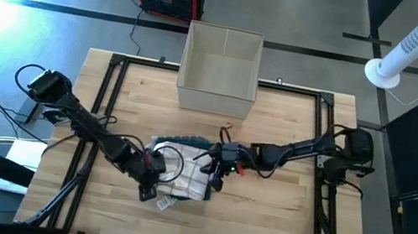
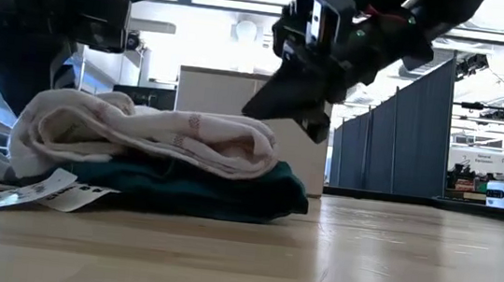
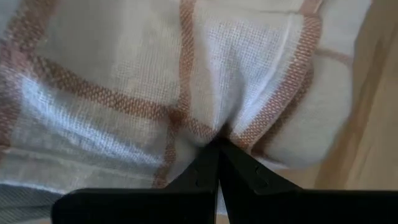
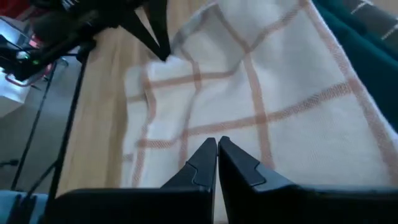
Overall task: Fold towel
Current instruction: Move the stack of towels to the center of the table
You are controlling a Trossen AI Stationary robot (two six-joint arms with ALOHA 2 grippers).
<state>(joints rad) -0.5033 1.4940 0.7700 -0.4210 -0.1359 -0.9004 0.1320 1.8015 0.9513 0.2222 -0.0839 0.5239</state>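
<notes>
A white towel (image 1: pixel 181 179) with reddish checks lies folded on top of a folded dark green cloth (image 1: pixel 188 142) at the table's middle. In the low view the towel (image 2: pixel 140 134) is a folded pad resting on the green cloth (image 2: pixel 218 194). My left gripper (image 1: pixel 154 167) is at the towel's left side, shut on it. My right gripper (image 1: pixel 215 169) is shut with nothing between its fingers. It hovers just above the towel's right side (image 4: pixel 267 112), and the low view shows this gripper (image 2: pixel 257 111) clear of the towel. My left gripper pinches a small pucker of the white towel (image 3: pixel 227 127) between its two fingertips, at the towel's left edge. The cloth gathers into creases toward the fingertips (image 3: pixel 208 155). One layer or several, I cannot tell. The towel still lies on the green cloth and the table.
An open cardboard box (image 1: pixel 220 68) stands at the table's far edge, behind the towels. White paper tags (image 2: pixel 40 194) lie on the table at the stack's near left. Black frame rails (image 1: pixel 111 92) run along both sides. Bare wood (image 1: pixel 276 222) lies near and to the right.
</notes>
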